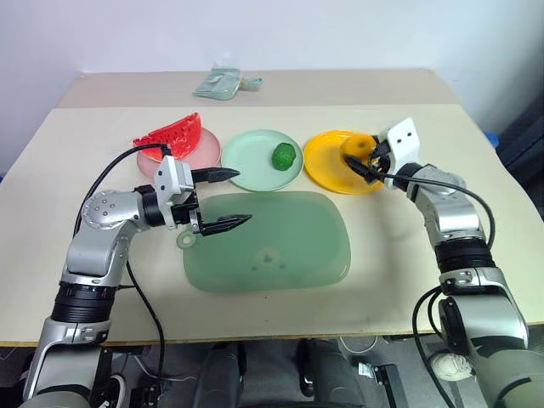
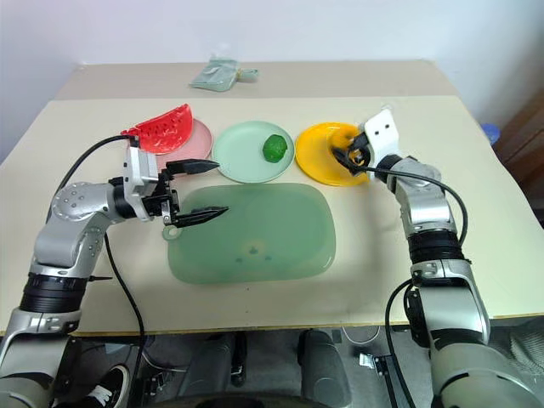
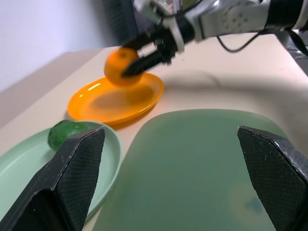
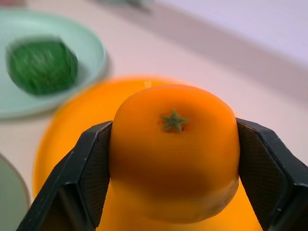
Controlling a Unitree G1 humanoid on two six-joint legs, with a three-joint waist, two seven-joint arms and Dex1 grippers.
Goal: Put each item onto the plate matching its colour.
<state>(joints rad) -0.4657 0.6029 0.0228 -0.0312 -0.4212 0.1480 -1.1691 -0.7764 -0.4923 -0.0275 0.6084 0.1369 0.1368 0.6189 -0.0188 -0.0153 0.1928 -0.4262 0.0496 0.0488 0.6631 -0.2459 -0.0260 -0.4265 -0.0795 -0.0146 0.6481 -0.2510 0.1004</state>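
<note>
My right gripper (image 1: 360, 160) is shut on the round orange (image 4: 173, 149) and holds it just above the yellow-orange plate (image 1: 325, 167); both fingers press its sides. The bumpy dark-green lump (image 1: 284, 155) lies on the pale mint plate (image 1: 253, 167). On the pink plate (image 1: 206, 153) rests the red watermelon wedge (image 1: 170, 134). My left gripper (image 1: 243, 196) hangs open and empty over the left end of the green mat (image 1: 280, 251), in front of the pink and mint plates. From the left wrist view the orange (image 3: 120, 67) hovers over its plate (image 3: 113, 106).
The large translucent green mat lies in front of the three plates. A small greenish packet (image 1: 219, 83) sits at the back of the table. The table's front edge runs close below the mat.
</note>
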